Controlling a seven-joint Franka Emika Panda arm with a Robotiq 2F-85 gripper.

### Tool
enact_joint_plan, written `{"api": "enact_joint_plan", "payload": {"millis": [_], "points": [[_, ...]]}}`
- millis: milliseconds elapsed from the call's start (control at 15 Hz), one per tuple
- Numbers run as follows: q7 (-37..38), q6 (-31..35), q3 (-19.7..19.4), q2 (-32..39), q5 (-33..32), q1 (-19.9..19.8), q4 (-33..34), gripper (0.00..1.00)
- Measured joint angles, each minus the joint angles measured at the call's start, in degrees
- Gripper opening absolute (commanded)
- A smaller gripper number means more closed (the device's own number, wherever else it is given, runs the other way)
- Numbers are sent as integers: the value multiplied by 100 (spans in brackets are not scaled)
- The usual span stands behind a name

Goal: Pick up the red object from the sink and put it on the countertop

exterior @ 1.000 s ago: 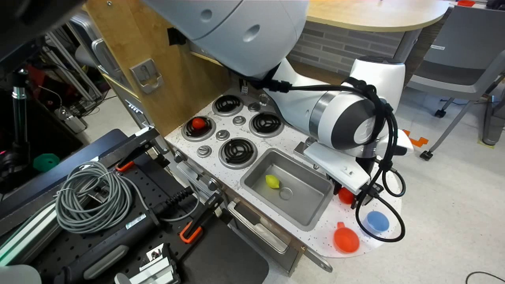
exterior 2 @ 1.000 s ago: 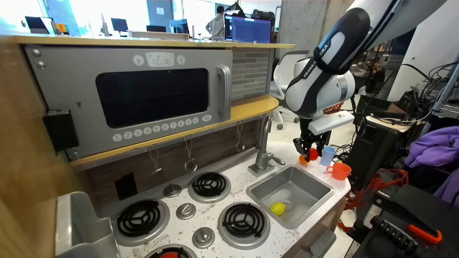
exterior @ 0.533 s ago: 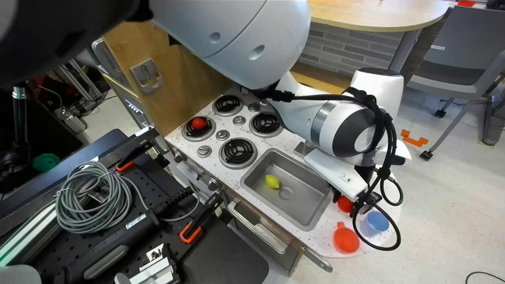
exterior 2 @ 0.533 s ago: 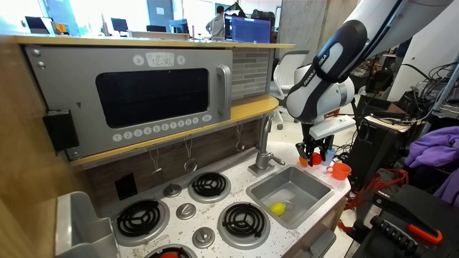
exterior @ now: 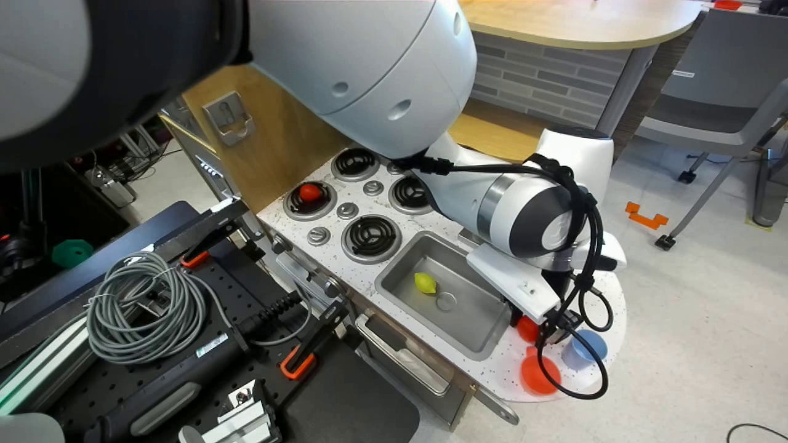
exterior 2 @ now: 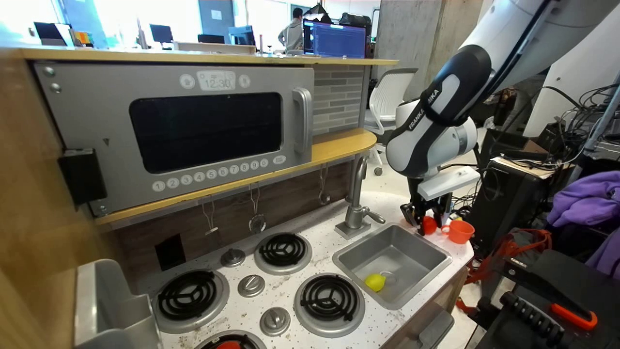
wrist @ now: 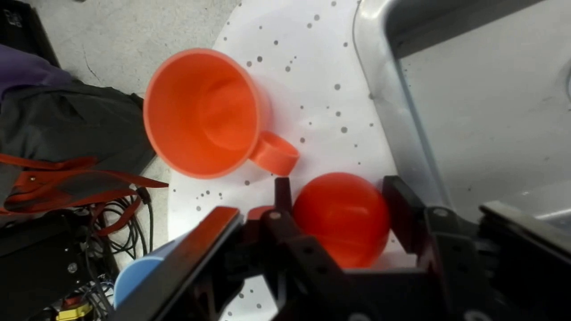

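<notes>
The gripper [wrist: 339, 191] clasps the red object [wrist: 341, 223] over the countertop [wrist: 321, 102], near the sink's rim [wrist: 397, 111].

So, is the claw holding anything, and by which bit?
Yes, the red toy, gripped by its two opposite sides in the claw.

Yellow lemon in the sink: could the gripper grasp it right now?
Probably not: the gripper appears to hold the red object, so must release it first, though nothing visibly covers the lemon.
</notes>
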Motion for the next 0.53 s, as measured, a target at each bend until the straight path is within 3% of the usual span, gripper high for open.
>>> {"api": "enact_joint_plan", "payload": {"millis": [67, 133, 200, 400, 533], "points": [[1, -11, -8, 7, -1, 7, 16, 30], [3, -34, -17, 12, -2, 19, 29, 80], [9, -69, -25, 21, -4, 28, 45, 81], [5, -103, -26, 29, -45, 56, 62, 99], [-61, -72, -26, 20, -66, 93, 61, 100]]}}
